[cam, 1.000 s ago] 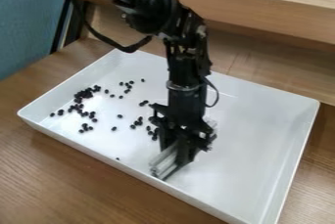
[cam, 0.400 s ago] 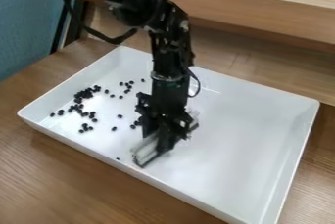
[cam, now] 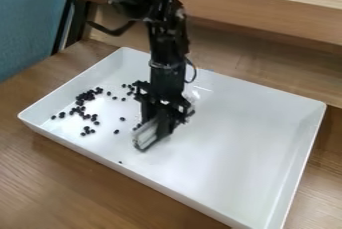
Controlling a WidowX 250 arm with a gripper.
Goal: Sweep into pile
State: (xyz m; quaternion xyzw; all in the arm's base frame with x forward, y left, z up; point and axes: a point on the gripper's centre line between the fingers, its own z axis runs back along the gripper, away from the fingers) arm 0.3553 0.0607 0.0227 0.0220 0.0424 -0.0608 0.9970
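Observation:
The gripper (cam: 164, 115) hangs over the left-centre part of a white tray (cam: 247, 143), shut on a pale sweeping tool (cam: 145, 134) whose lower edge is down at the tray floor. Small black beans (cam: 87, 96) lie scattered across the left part of the tray, densest toward its left side. Two single beans (cam: 116, 131) rest just left of the tool, and a few more touch or sit close beside it. One lone bean (cam: 120, 162) is near the front wall. Whatever lies behind the gripper and tool is hidden.
The tray's raised walls surround the beans and tool. It stands on a brown wooden table (cam: 60, 173). Behind it runs a wooden ledge (cam: 267, 18), and a blue chair back (cam: 27, 23) is at the upper left.
The gripper has moved left with the tool, then slightly back, away from the tray's front wall. Beans formerly seen left of the gripper are now covered by it. The left cluster has not moved.

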